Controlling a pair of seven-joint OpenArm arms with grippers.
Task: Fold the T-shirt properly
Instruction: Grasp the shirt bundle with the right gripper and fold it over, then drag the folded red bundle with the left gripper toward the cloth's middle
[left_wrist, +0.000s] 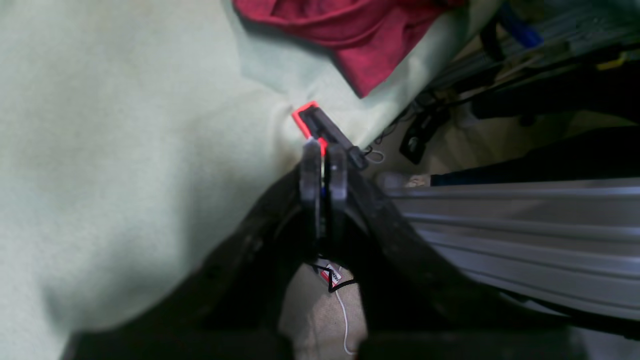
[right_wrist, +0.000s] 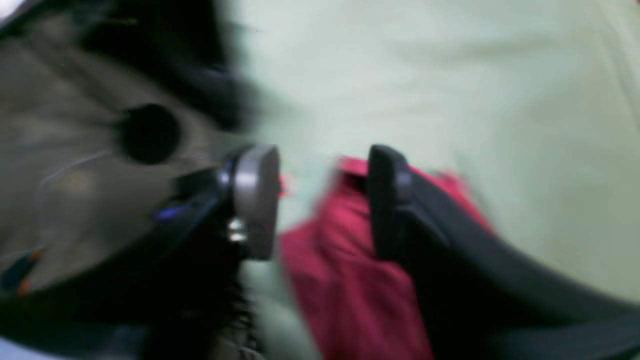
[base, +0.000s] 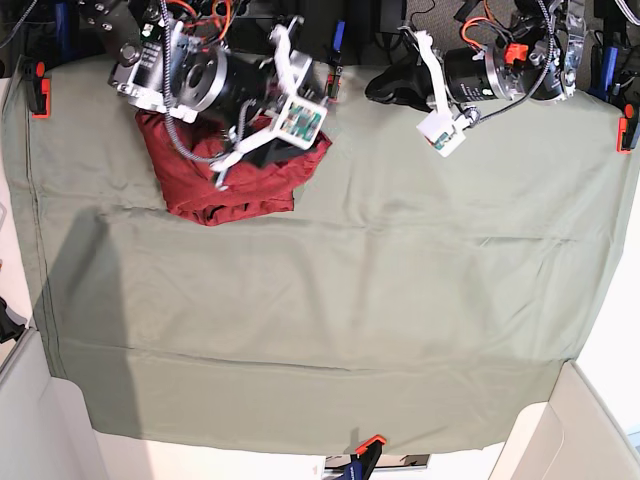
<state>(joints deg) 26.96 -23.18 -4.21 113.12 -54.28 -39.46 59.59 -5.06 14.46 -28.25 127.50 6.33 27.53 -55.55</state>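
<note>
The dark red T-shirt (base: 225, 185) lies crumpled in a heap at the far left of the sage-green table cloth (base: 350, 300). My right gripper (right_wrist: 320, 200) is open and well above the shirt (right_wrist: 345, 280), with part of it showing between the fingers; the view is blurred. In the base view it (base: 250, 145) sits over the heap's upper right part. My left gripper (left_wrist: 323, 165) is shut and empty, held near the far table edge, away from the shirt (left_wrist: 360, 30). In the base view it (base: 395, 85) is at the top, right of centre.
Orange clamps pin the cloth at the left edge (base: 38, 100), right edge (base: 625, 130) and front edge (base: 368, 445); one shows just beyond my left gripper (left_wrist: 306, 120). Cables and gear lie behind the far edge (left_wrist: 420, 140).
</note>
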